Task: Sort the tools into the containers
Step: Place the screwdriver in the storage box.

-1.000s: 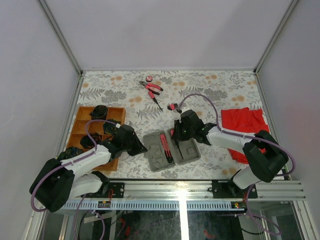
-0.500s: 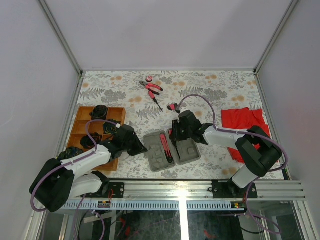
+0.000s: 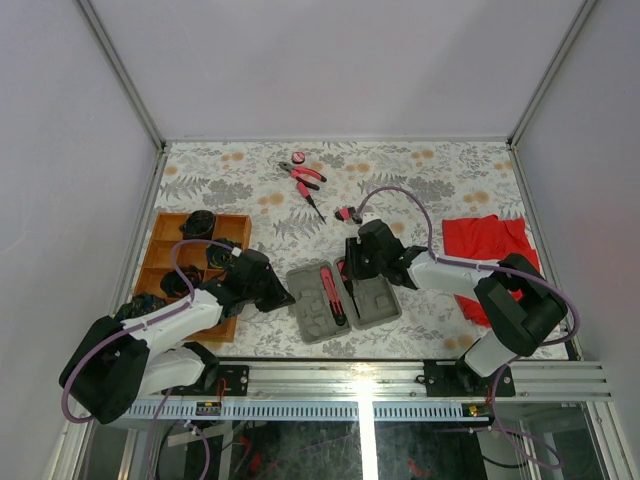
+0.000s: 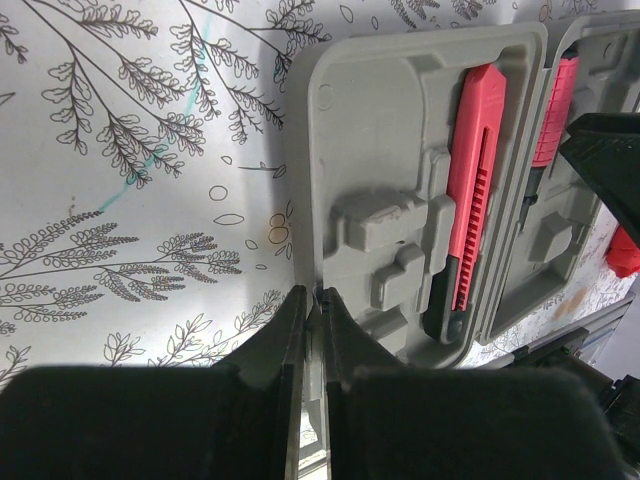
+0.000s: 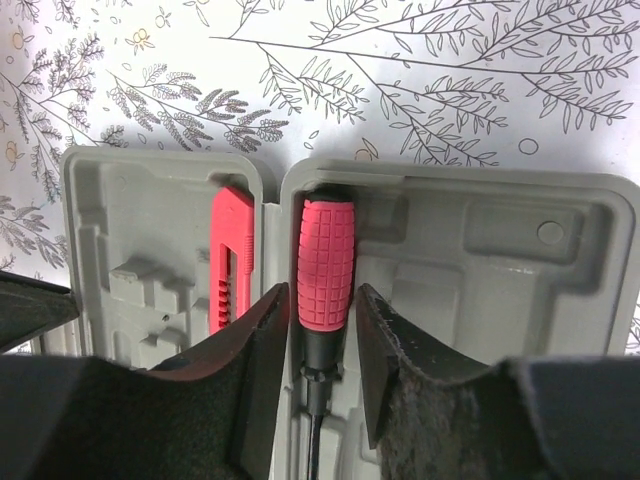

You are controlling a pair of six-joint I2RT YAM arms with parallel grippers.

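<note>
- Floral-print table carries the open grey case near its front edge.
- Right gripper hovers over the case's right half, jaws parted, just clear either side of the red-handled screwdriver lying in its recess.
- Left gripper closed, tips at the case's left rim.

No text, label, brand, number or sign can be read in any view. The grey case shows only bare moulded plastic, and the bench cover carries only a printed leaf and flower pattern.
</note>
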